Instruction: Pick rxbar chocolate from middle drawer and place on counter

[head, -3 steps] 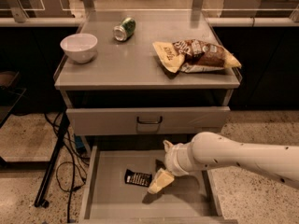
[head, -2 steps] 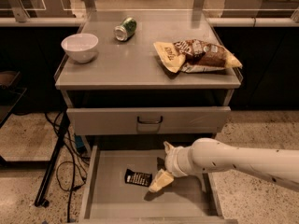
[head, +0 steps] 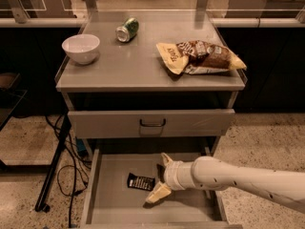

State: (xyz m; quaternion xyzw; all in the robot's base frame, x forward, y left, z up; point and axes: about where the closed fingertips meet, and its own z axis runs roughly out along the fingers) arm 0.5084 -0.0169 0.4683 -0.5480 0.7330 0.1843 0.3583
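Just beside the rxbar chocolate (head: pixel 141 182), the spread-open tool (head: pixel 161 177) hangs in the partly cropped middle drawer (head: pixel 114 205).

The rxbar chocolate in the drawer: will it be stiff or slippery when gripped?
The rxbar chocolate lies flat and thin on the middle drawer floor, so it is probably light and fairly stiff. On the bare floor it may slide when the open gripper, just right of it, closes.

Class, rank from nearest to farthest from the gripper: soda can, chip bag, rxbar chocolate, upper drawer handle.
The gripper is open inside the middle drawer.
1. rxbar chocolate, beside it on the drawer floor.
2. upper drawer handle, just above.
3. chip bag, on the counter.
4. soda can, at the counter's back.
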